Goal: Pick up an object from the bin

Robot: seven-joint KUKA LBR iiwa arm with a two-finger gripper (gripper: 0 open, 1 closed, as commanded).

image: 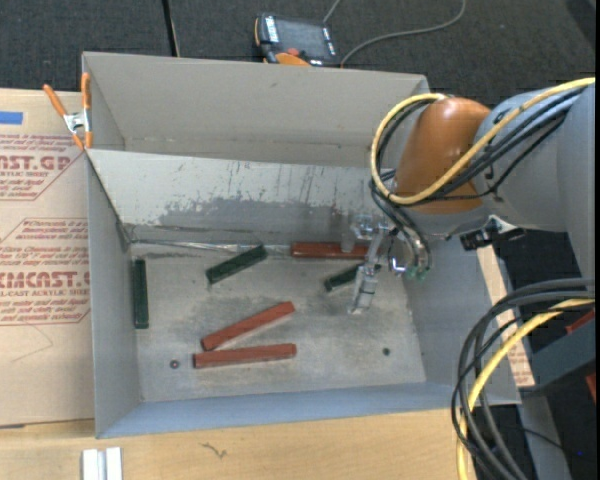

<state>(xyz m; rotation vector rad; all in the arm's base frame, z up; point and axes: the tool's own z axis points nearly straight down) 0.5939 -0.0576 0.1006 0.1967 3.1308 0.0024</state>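
Nearest the front wall of the bin [280, 408], a front red bar [245, 355] lies flat, running left to right. Just behind it a tilted red bar [247, 325] rises toward the right; their left ends are close together, and whether they touch cannot be told. At the left wall a left green bar [139, 293] lies front to back, well apart from everything else.

Farther in, on the right, the claw [361, 298] hangs low over the floor, pointing down. Whether it is wide or narrow cannot be told, and nothing shows gripped in it. The short green bar [341, 281] lies just beside the claw on its left, slightly tilted, its right end right at the claw. Whether the two touch cannot be told.

Left of that, near the middle, a mid green bar [235, 264] lies tilted, its right end higher. Behind the short green bar, along the foot of the back wall, a back red bar [323, 251] lies left to right, its right end hidden behind the claw's body.

Above the claw, the arm's orange cover [442, 148] and yellow cables [380, 138] reach in from the right.
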